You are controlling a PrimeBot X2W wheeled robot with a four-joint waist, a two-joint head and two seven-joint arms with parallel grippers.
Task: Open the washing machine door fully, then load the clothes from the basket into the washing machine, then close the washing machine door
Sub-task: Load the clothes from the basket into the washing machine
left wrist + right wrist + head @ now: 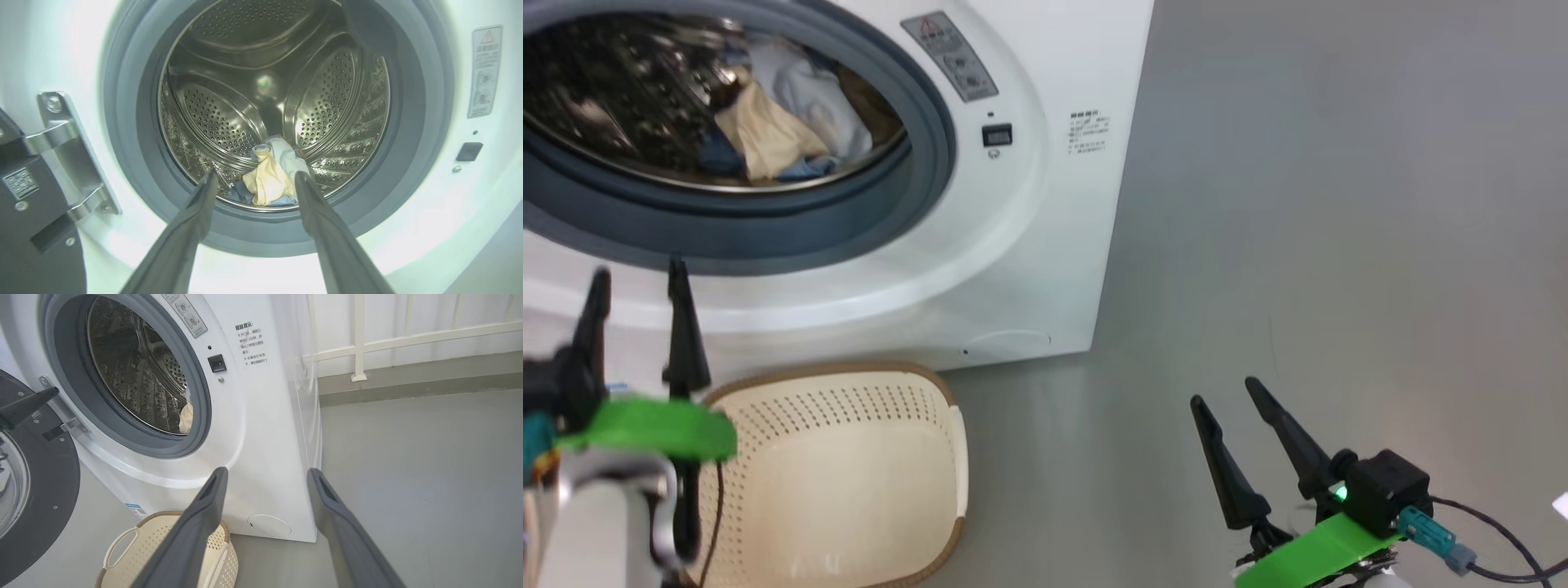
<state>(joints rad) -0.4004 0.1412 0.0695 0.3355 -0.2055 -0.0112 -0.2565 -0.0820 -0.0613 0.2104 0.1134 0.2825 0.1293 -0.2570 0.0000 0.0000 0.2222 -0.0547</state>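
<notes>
From the head view, the washing machine (1045,204) stands open-mouthed. The clothes (776,122) lie in a small heap at the bottom of the drum, a cream piece on top with pale blue and darker blue cloth around it. The basket (849,408) sits on the floor (1339,245) just in front of the machine, and its inside looks bare, so loading seems done. The left claw (638,273) hangs released above the basket's near rim, just below the grey rubber ring (915,204). The right claw (1223,392) is well off to the side over the floor, also released and carrying nothing. In the left wrist view, the spread fingers frame the heap, which rests on the drum's perforated steel (229,122) near its front lip and touches neither finger. The washing machine door (41,228) shows at the lower left, its dark inner face hanging from a metal hinge (69,155). In the right wrist view, the door is swung wide to the machine's left, its black rim and part of the glass bowl catching the light. The cream garment peeks past the ring, and the basket stands by the machine's foot. By my reading only closing the door remains, and nothing appears to drape over the ring to foul it.
</notes>
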